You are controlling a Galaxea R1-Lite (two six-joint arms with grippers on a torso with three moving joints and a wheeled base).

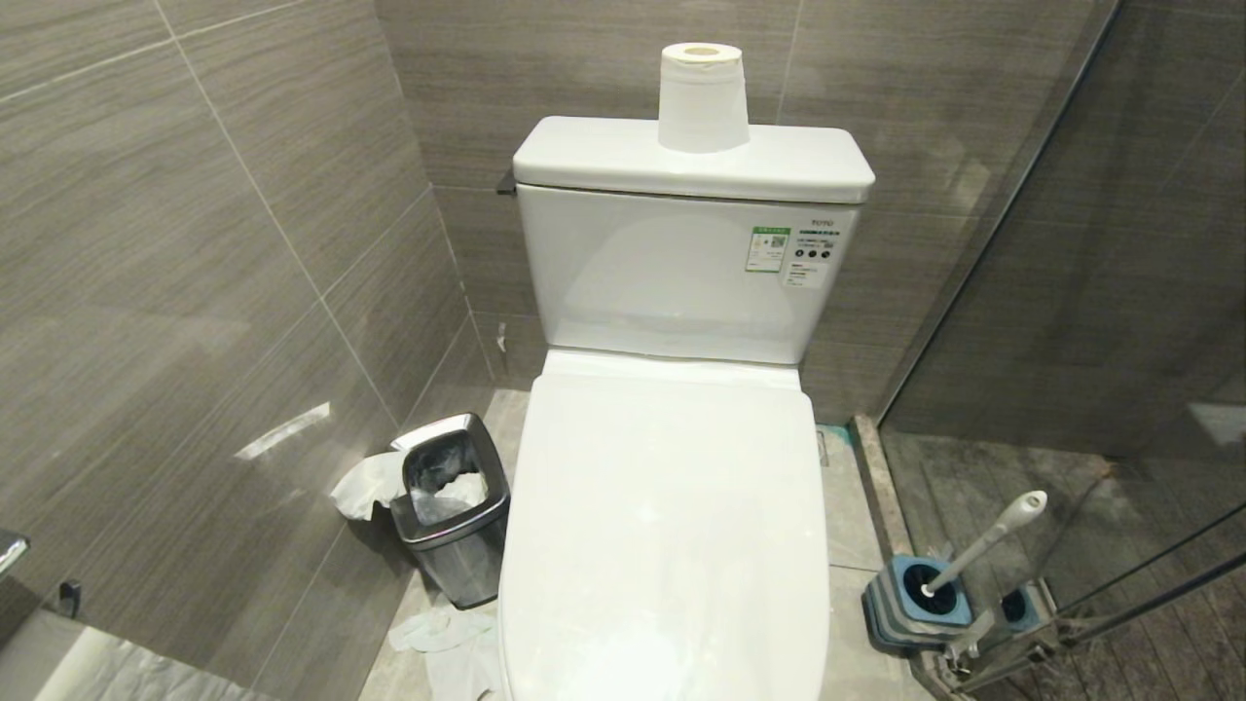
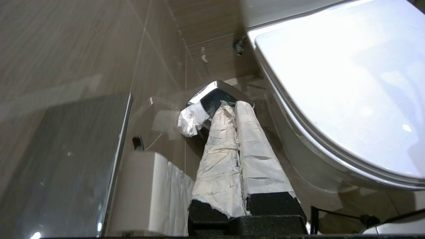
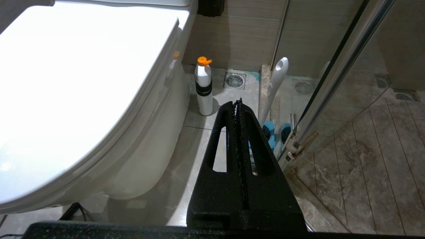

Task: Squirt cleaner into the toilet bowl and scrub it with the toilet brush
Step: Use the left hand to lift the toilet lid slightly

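Closed right pincer (image 3: 238, 103) points just beside toilet brush (image 3: 274, 86); closed left pincer (image 2: 232, 105) hangs empty.

- Toilet lid (image 1: 672, 526): glossy, smooth white plastic.
- Waste bin (image 1: 453, 516) left of the toilet: shiny steel rim.
- Left tool (image 2: 234, 106): fingers wrapped in creased white paper.
- Right tool (image 3: 238, 106): rough matt black.

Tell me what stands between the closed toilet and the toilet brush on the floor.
In the right wrist view, a white bottle with an orange cap stands on bare floor tiles between the toilet and the toilet brush, close beside the toilet.
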